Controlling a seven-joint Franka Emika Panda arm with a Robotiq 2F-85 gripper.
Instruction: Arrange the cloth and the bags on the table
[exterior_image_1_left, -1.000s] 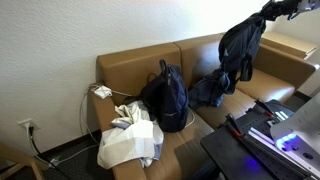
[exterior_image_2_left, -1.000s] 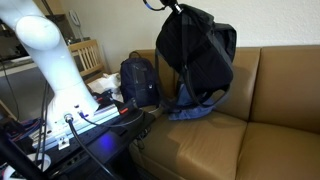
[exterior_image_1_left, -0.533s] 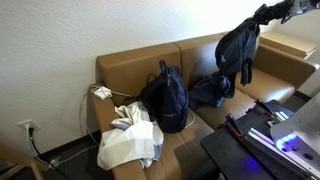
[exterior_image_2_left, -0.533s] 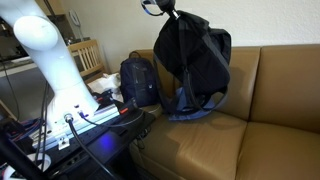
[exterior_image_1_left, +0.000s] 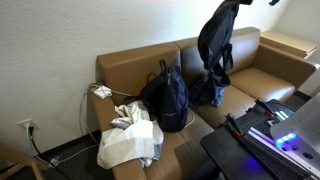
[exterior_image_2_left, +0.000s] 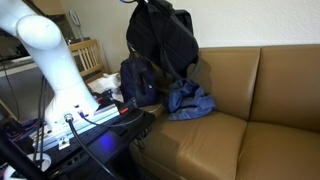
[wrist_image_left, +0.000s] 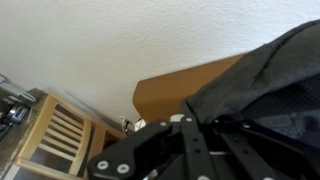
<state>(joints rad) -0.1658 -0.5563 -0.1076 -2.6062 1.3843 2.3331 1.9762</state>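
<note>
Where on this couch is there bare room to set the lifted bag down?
The seat cushion beyond the denim garment, away from the bags, is bare, as is the cushion front before the denim. Crowded: the opposite end, where the white tote and standing backpack sit close together, with the black bag hanging above the denim.

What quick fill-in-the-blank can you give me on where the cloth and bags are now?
The gripper is shut on the ___ bag, held up over the sofa.
The denim cloth lies crumpled on the seat beside the upright ___.
The ___ tote sits at the sofa's end, on the backpack's other side.
Missing words: black; backpack; white.
</note>
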